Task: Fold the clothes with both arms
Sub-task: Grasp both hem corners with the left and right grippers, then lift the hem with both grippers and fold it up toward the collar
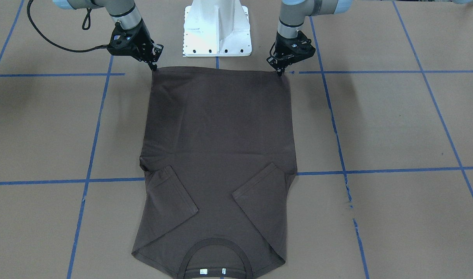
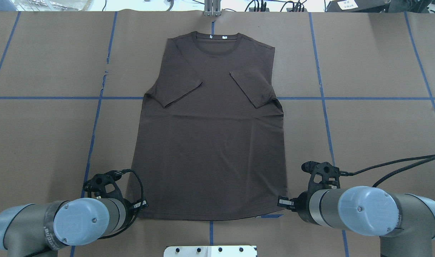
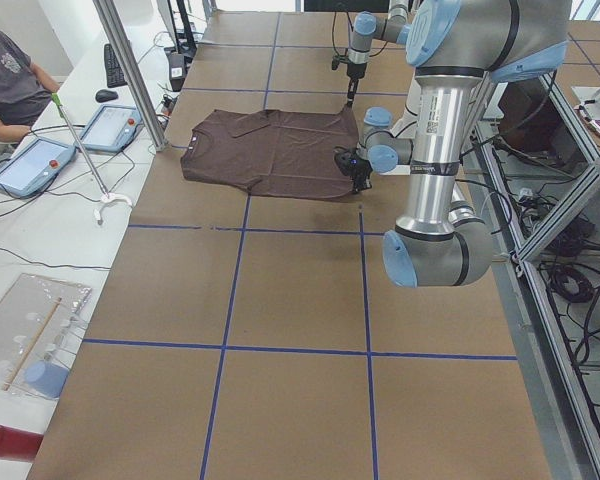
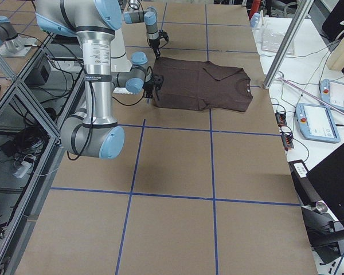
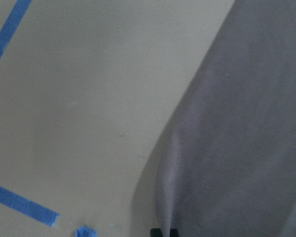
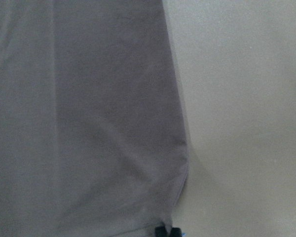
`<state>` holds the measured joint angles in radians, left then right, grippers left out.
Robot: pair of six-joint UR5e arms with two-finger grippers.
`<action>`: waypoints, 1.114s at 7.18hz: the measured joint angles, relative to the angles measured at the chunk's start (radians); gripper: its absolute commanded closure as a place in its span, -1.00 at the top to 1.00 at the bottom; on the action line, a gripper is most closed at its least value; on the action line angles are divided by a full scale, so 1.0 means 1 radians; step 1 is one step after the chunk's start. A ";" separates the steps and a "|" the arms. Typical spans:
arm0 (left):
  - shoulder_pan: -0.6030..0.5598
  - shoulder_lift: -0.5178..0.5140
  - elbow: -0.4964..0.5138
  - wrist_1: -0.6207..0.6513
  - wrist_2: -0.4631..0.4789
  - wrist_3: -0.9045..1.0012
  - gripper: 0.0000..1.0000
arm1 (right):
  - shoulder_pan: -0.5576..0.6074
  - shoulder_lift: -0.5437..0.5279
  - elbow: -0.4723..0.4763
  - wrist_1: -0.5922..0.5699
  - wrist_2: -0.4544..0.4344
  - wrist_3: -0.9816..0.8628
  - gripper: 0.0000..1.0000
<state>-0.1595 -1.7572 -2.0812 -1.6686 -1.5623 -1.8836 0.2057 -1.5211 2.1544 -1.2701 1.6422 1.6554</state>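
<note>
The dark brown T-shirt (image 1: 217,155) (image 2: 210,142) lies flat on the brown table, both sleeves folded in over the chest and its collar (image 2: 216,39) at the far side from the robot. My left gripper (image 1: 281,71) (image 2: 141,206) is shut on one corner of the bottom hem. My right gripper (image 1: 154,66) (image 2: 282,202) is shut on the other hem corner. In each wrist view the fabric (image 5: 237,148) (image 6: 89,123) puckers toward the fingertips (image 5: 163,232) (image 6: 166,231) at the bottom edge. Both arms are low, close to the base.
The white pedestal base (image 1: 217,35) stands just behind the hem, between the arms. Blue tape lines (image 1: 376,71) grid the table. A person (image 3: 10,80) sits past the collar side, beside control tablets (image 3: 30,165). A metal post (image 3: 130,70) stands near the shirt's collar.
</note>
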 measured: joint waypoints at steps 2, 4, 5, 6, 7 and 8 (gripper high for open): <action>0.000 -0.002 -0.059 0.029 -0.004 0.001 -1.00 | 0.020 -0.015 0.016 0.001 0.038 -0.003 -1.00; 0.008 -0.006 -0.107 0.048 -0.006 0.005 -1.00 | 0.017 -0.074 0.075 -0.004 0.107 -0.007 -1.00; 0.032 -0.006 -0.148 0.079 -0.007 0.006 -1.00 | 0.001 -0.121 0.119 -0.005 0.148 -0.007 -1.00; 0.082 -0.007 -0.205 0.118 -0.008 0.007 -1.00 | -0.021 -0.162 0.162 -0.006 0.195 -0.007 -1.00; 0.137 -0.008 -0.263 0.140 -0.008 0.007 -1.00 | -0.043 -0.189 0.190 -0.006 0.240 -0.007 -1.00; 0.174 -0.008 -0.305 0.149 -0.009 0.007 -1.00 | -0.059 -0.205 0.205 -0.004 0.267 -0.006 -1.00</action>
<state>0.0148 -1.7653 -2.3860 -1.5192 -1.5711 -1.8761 0.1471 -1.7260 2.3594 -1.2742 1.9087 1.6490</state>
